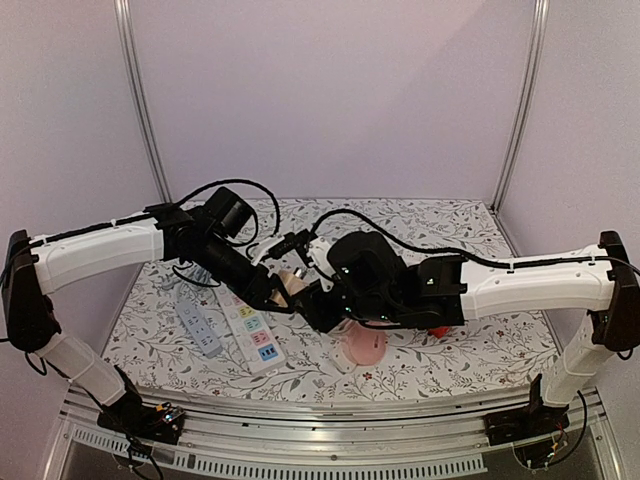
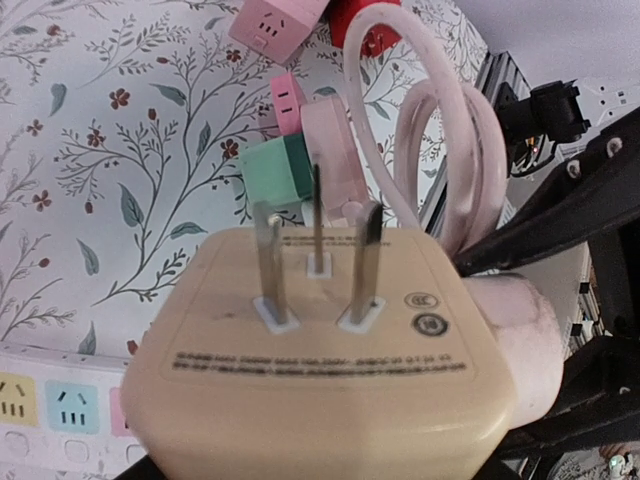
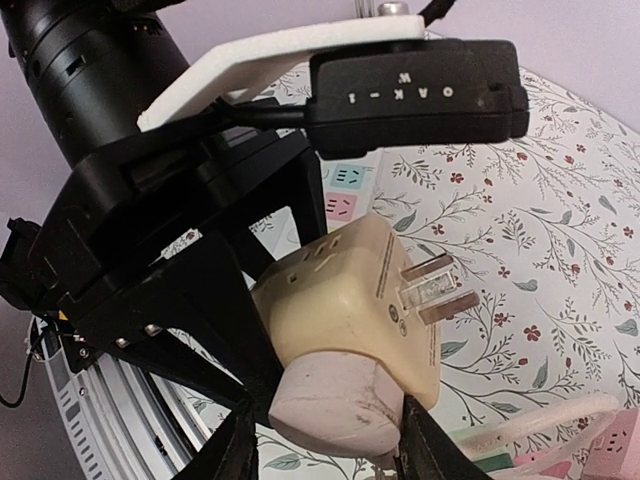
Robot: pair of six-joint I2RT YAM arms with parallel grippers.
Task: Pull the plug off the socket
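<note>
Aloft over mid-bench [image 1: 470, 250]: 1 cream socket block [image 3: 340, 300], clenched btwn left fingers [image 3: 225, 300], 1 finger per side. Counted on its face: 3 metal prongs [image 2: 318, 215], pointing toward left wrist cam. Seated against block's side: 1 pale pink plug [image 3: 330, 410], flush, no gap seen, so not yet off. Flanked by right fingers [image 3: 232, 450], 1 per side, right up against plug body; can't tell whether squeezing or slack. Looped just beside plug: 1 pink cable [image 2: 440, 130], approx 2 turns. Down on flowered cloth, left of the meeting arms: 2 power strips side by side, i.e. 1 grey strip [image 1: 197, 322] and 1 white strip [image 1: 252, 330] w/ coloured outlets. Near cable, also on cloth: 4 small cube adapters, i.e. 1 green cube [image 2: 278, 168], 2 pink cubes [image 2: 275, 20] [image 2: 288, 100], 1 red cube [image 2: 338, 28] at frame edge, partly hidden by cable.
</note>
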